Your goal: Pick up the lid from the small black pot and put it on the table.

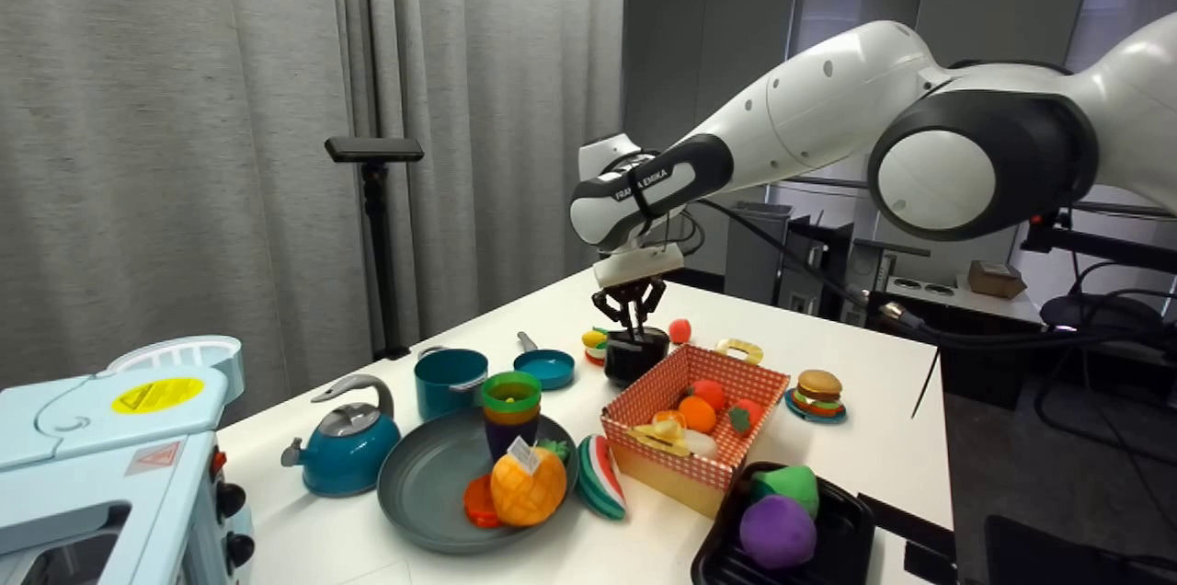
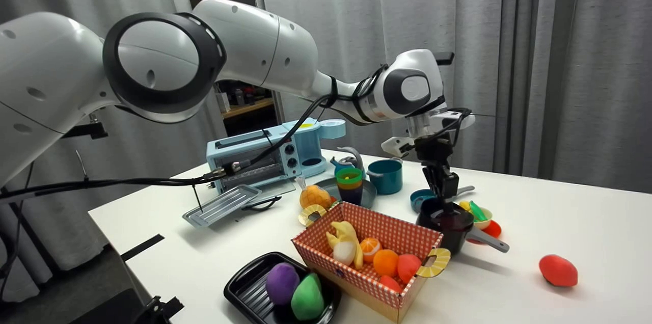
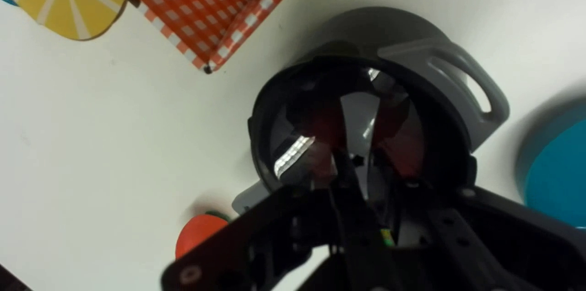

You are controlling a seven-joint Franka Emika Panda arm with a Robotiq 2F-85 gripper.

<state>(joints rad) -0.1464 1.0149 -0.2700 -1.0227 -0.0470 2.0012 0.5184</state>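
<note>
The small black pot stands on the white table (image 1: 299, 525) in both exterior views (image 1: 630, 364) (image 2: 453, 240). In the wrist view the pot (image 3: 380, 30) has a grey loop handle at the upper right. The dark see-through lid (image 3: 316, 121) sits at its rim, with a grey grip bar across it; the lid also shows in an exterior view (image 2: 456, 220). My gripper (image 3: 368, 167) is down over the lid, fingers close together around the bar. They show in both exterior views (image 1: 634, 330) (image 2: 448, 206). Whether they press on the bar is too dark to tell.
A red-checked box (image 1: 662, 479) with toy fruit stands close beside the pot. A teal pan (image 1: 547, 369) and teal pot (image 1: 451, 383) are nearby. A red toy fruit (image 2: 558, 270) lies past the long pot handle. A grey plate (image 1: 414, 498) and burger (image 1: 818, 387) stand farther off.
</note>
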